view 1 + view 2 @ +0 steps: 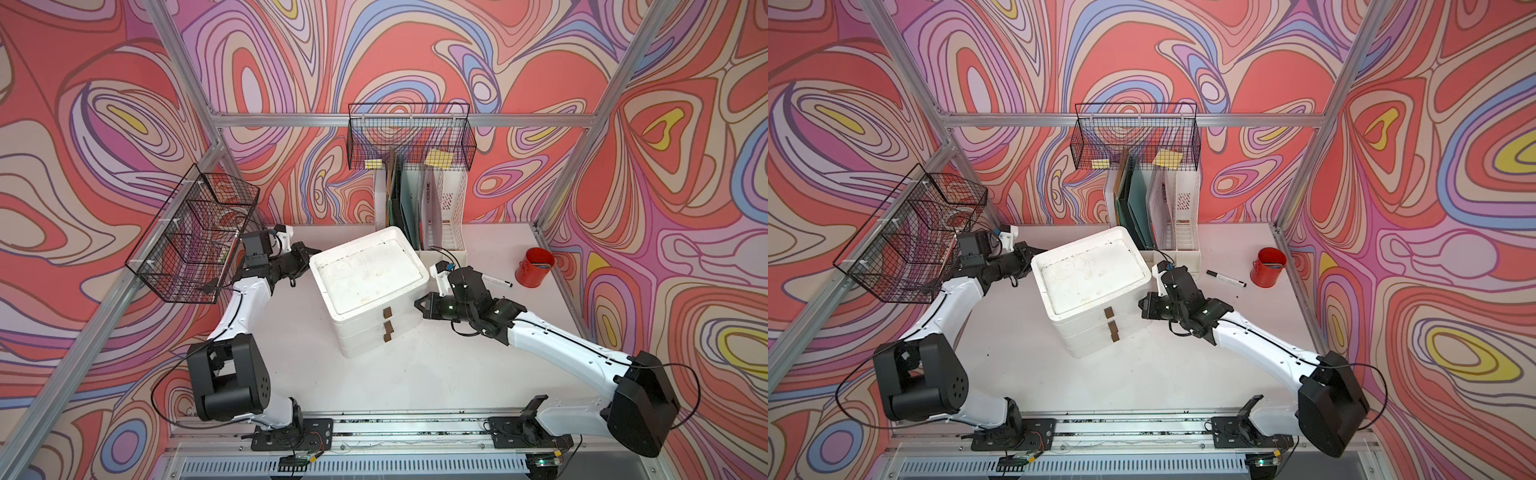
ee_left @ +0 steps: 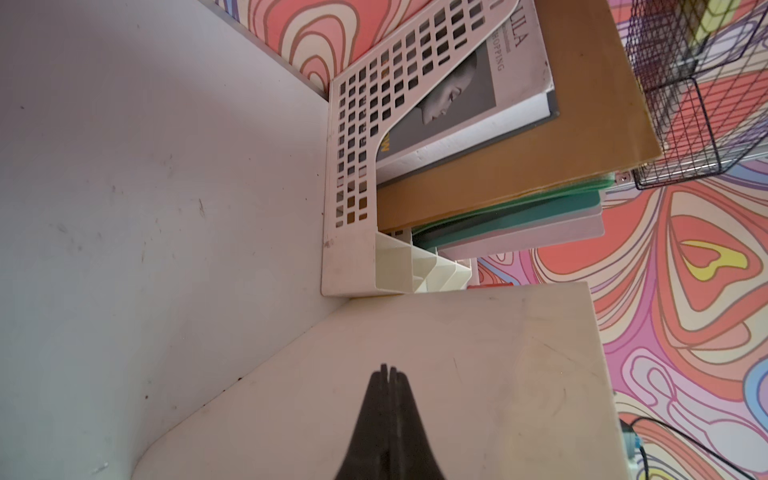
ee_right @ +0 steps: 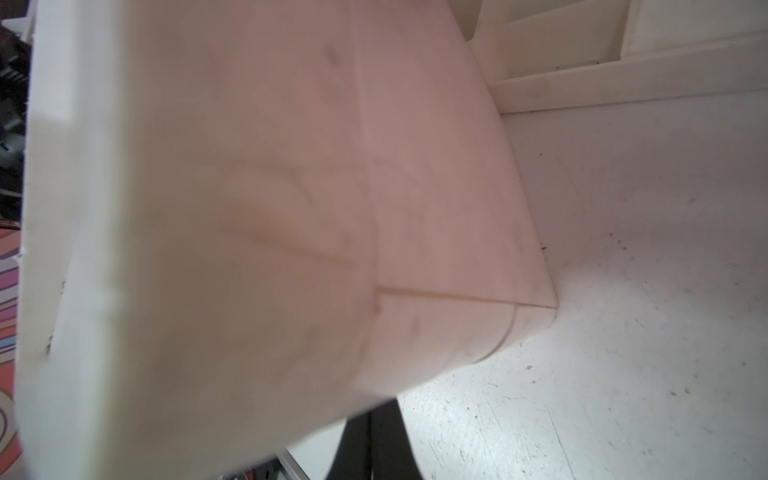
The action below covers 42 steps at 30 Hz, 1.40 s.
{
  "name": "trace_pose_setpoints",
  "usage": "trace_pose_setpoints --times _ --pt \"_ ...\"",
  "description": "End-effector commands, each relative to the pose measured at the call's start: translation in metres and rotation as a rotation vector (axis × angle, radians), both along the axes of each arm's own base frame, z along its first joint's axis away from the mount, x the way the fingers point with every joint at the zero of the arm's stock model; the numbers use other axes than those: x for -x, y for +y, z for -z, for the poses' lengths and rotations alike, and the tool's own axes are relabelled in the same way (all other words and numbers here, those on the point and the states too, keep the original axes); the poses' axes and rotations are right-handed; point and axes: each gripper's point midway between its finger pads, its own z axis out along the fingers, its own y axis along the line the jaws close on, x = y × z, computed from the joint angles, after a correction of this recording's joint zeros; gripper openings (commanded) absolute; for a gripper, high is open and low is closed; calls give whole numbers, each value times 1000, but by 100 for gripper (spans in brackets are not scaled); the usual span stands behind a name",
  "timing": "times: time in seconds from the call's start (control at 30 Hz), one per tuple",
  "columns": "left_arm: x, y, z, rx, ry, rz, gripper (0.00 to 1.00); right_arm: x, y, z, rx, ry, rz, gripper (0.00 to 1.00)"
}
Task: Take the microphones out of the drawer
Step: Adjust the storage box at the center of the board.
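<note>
Both top views: bright, even overhead light, saturated colours, slightly soft all over. Faint soft shadows on the worktop (image 1: pixel 395 386) under the left arm (image 1: pixel 241 307) and right arm (image 1: pixel 557 345), and along the front of the drawer unit (image 1: pixel 365 270). Frame posts (image 1: pixel 190 70) splay outward toward the picture edges.

Left wrist: sharp, file rack (image 2: pixel 353 166) crisp, left gripper (image 2: pixel 388 368) a dark silhouette.

Right wrist: drawer unit wall too close, fully blurred, pink cast. Bright patch on worktop by its corner. Right gripper (image 3: pixel 372 419) dark and soft.

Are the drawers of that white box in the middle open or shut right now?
Shut. In both top views the drawer fronts sit flush with the white box, their brown tabs lined up; nothing is pulled out.
</note>
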Motion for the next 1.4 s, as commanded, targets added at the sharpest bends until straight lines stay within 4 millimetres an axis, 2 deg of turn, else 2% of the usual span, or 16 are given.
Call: trace_pose_setpoints --times 0.0,0.23,0.47,0.63,0.7,0.77,0.83,0.93,1.0,1.07,1.23,1.37 --pt "43 -32 19 71 108 110 0 -65 -5 -55 -33 -288 174 0" --pt "70 -35 22 86 118 90 0 -86 7 -53 12 -324 165 0" --pt "88 -37 23 70 134 86 0 -103 30 -50 13 -327 93 0" --pt "92 -19 21 -72 157 14 0 -109 20 -54 30 -321 117 0" --pt "90 -6 19 -153 182 -45 6 -109 12 -56 37 -315 128 0" --pt "88 10 11 -230 198 -110 16 -106 3 -58 55 -305 142 0" --pt "85 20 -2 -281 191 -151 28 -103 -7 -61 71 -300 161 0" --pt "80 30 -24 -332 157 -194 41 -95 -21 -65 86 -295 182 0" --pt "79 32 -38 -351 138 -197 47 -91 -27 -67 91 -284 186 4" --pt "78 32 -52 -360 121 -190 51 -85 -31 -69 96 -274 182 12" --pt "83 25 -81 -369 80 -148 57 -70 -33 -75 72 -238 153 42" --pt "92 16 -92 -408 71 -97 62 -56 -25 -78 4 -194 100 52"
